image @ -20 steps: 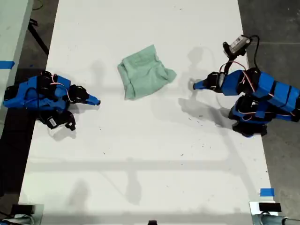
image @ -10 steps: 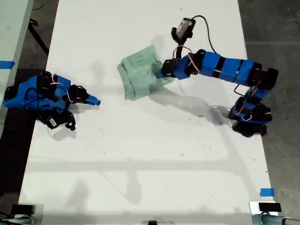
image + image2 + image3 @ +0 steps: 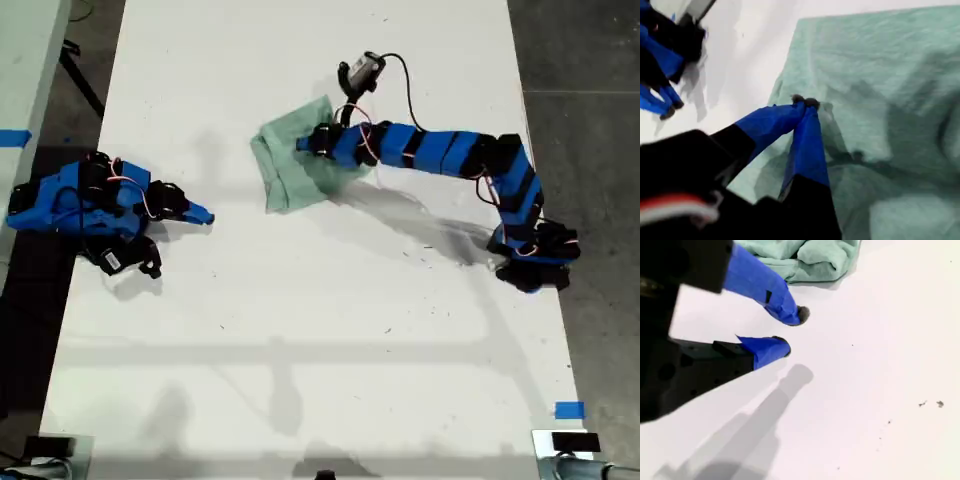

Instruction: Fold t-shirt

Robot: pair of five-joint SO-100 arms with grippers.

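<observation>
my first gripper [image 3: 805,103] is seen with its blue tips pressed together over the t-shirt [image 3: 880,100]; whether a fold of cloth is pinched between them cannot be told. my second gripper [image 3: 790,332] is held slightly parted and empty, low over the bare white table [image 3: 300,330], near the exterior view's left edge. the pale mint t-shirt [image 3: 295,165] lies bunched in the upper middle of the table, well apart from every edge. for a clean fold, a single layer would probably best be taken at a hem and drawn slowly, low and flat. ample open surface is left toward the exterior view's bottom for spreading the cloth.
</observation>
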